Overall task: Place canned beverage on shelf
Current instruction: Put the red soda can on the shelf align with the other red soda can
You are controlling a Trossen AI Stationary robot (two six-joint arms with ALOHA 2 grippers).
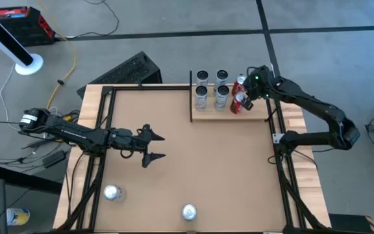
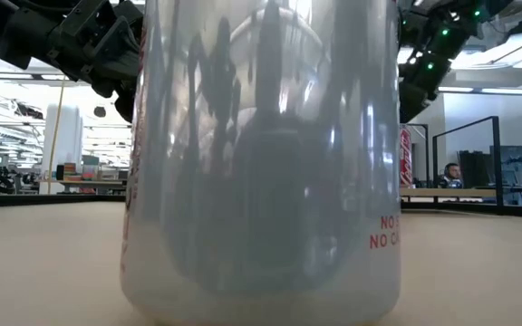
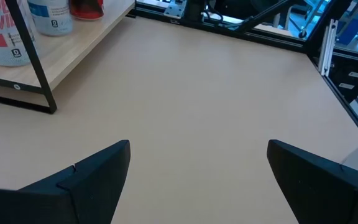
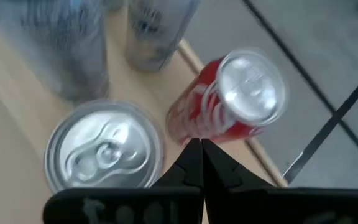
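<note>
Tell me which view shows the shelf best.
The high view: the whole shelf shows from above, cans in rows and the black rail at one end. The left wrist view gives only a corner with its rail. The right wrist view gives a strip under the cans. In the low view a near can hides it.

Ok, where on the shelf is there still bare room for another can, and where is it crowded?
The shelf is crowded at its middle, where the shut right gripper hangs over the red cans. Silver cans fill the left end. Bare wood shows at the right end and as a strip along the front edge. The open tabletop beyond the open left gripper is far roomier.
</note>
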